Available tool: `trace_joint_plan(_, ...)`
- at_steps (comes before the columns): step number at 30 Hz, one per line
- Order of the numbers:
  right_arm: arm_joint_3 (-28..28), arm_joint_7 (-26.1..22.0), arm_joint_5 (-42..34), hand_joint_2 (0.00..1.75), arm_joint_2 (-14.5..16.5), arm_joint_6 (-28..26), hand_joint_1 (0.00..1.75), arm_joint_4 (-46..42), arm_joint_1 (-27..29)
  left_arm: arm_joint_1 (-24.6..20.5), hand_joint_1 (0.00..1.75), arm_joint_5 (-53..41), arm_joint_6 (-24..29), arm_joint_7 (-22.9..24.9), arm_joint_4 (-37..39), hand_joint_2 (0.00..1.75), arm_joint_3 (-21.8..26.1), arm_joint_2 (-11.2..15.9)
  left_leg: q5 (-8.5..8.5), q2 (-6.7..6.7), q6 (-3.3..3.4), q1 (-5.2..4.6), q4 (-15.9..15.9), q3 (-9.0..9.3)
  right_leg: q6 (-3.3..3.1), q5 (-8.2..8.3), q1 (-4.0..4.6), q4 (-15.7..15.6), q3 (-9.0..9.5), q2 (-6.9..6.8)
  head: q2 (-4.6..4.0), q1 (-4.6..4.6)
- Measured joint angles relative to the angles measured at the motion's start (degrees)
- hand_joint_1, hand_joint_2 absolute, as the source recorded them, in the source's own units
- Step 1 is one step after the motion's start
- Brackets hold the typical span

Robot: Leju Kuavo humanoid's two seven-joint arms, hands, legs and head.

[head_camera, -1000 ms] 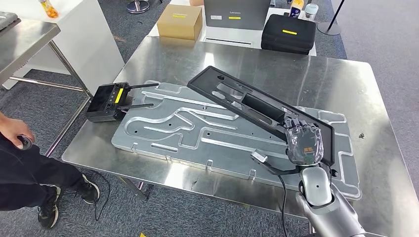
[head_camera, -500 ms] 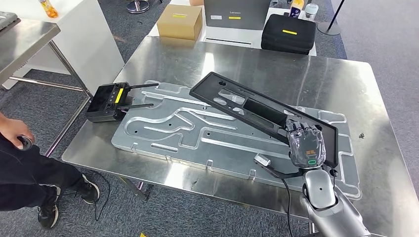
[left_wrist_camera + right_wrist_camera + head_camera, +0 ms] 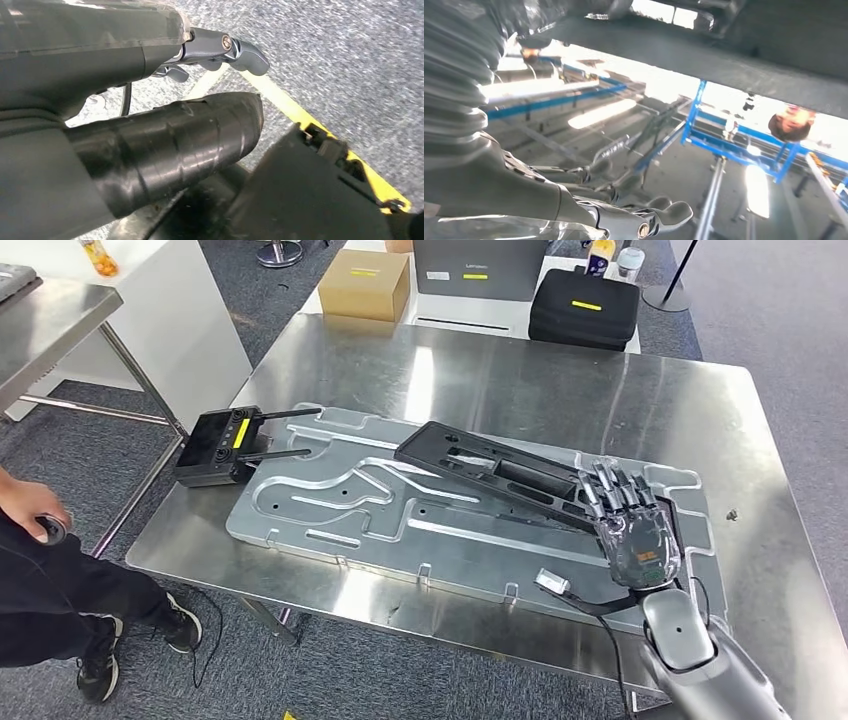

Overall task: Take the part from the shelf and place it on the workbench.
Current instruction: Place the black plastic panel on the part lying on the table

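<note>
Right hand (image 3: 632,530) is reaching in from the near right edge of the workbench (image 3: 560,380), fingers (image 3: 610,485) spread and extended, no longer wrapped around the part (image 3: 500,475). Fingertips are lying at or over the part's near right end; whether they are touching it is not resolvable from the head view.

Part, a long black frame with cut-outs, is now lying low on the grooved plate (image 3: 340,515), running from the plate's middle toward its right end. A second ago it was tilted up at a steep angle with the hand gripping its lower end; half a second ago it was partway down. Far end is now resting near the plate surface.

Right wrist view: the hand (image 3: 624,215) is showing open fingers against the room's ceiling, with the dark underside of the part (image 3: 704,50) just across from them.

Left hand (image 3: 150,100) is hanging over grey carpet with a yellow floor line (image 3: 300,120); thumb extended, finger state cannot be told.

A black controller (image 3: 222,445) is sitting at the workbench's left edge, antennas touching the plate. A person (image 3: 40,570) is standing on the floor at left.
</note>
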Motion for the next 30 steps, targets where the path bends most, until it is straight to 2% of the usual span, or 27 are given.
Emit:
trace_joint_plan(10, -1.27, -1.18, -0.01, 1.75, -3.67, -0.01, 0.00, -4.51, 2.45, 0.50, 0.00, 0.01, 0.80, -0.13, 0.00, 0.00, 0.04, 0.32, -0.01, 0.00, 0.01, -0.01, 0.01, 0.00, 0.00, 0.00, -0.01, -0.01, 0.00, -0.01, 0.00, 0.00)
trace_joint_plan(13, -1.98, -4.25, -0.68, 1.75, -4.97, 0.15, 0.00, -6.34, 4.12, 0.62, 0.00, 0.01, 1.24, -0.65, 0.00, 0.00, 0.03, 0.33, -0.01, -0.05, 0.01, -0.01, 0.02, 0.00, 0.00, 0.00, 0.00, -0.01, 0.02, -0.05, 0.00, 0.01)
trace_joint_plan(16, -4.88, -11.26, -2.82, 1.75, -6.21, 1.52, 0.00, -10.51, 7.77, 0.90, 0.00, 0.07, 1.67, -1.32, 0.00, 0.00, 0.23, 0.39, -0.05, -0.08, 0.07, -0.01, 0.02, -0.05, 0.02, -0.02, -0.01, -0.02, 0.01, -0.13, 0.00, -0.01)
trace_joint_plan(19, -8.14, -14.84, -5.59, 1.75, -8.04, 5.12, 0.00, -16.20, 11.26, 1.18, 0.00, 0.18, 1.92, -1.57, 0.00, 0.00, 0.69, 0.58, -0.10, -0.07, 0.15, -0.01, 0.02, -0.06, 0.06, -0.05, -0.02, -0.02, 0.00, -0.13, 0.00, -0.01)
trace_joint_plan(26, -13.62, -15.08, -9.59, 1.75, -12.22, 11.18, 0.00, -28.47, 19.53, 1.60, 0.00, 0.43, 2.67, -1.56, 0.00, 0.00, 1.62, 0.79, -0.14, -0.08, 0.20, -0.02, 0.02, -0.06, 0.12, -0.09, -0.02, -0.04, 0.03, -0.16, 0.00, 0.00)
trace_joint_plan(30, -17.56, -14.69, -10.77, 1.75, -13.33, 11.38, 0.00, -35.65, 25.78, 1.93, 0.00, 0.56, 2.92, -1.56, 0.00, 0.00, 2.54, 0.92, -0.21, -0.07, 0.26, -0.02, 0.02, -0.11, 0.13, -0.10, -0.02, -0.04, 0.04, -0.14, 0.00, -0.01)
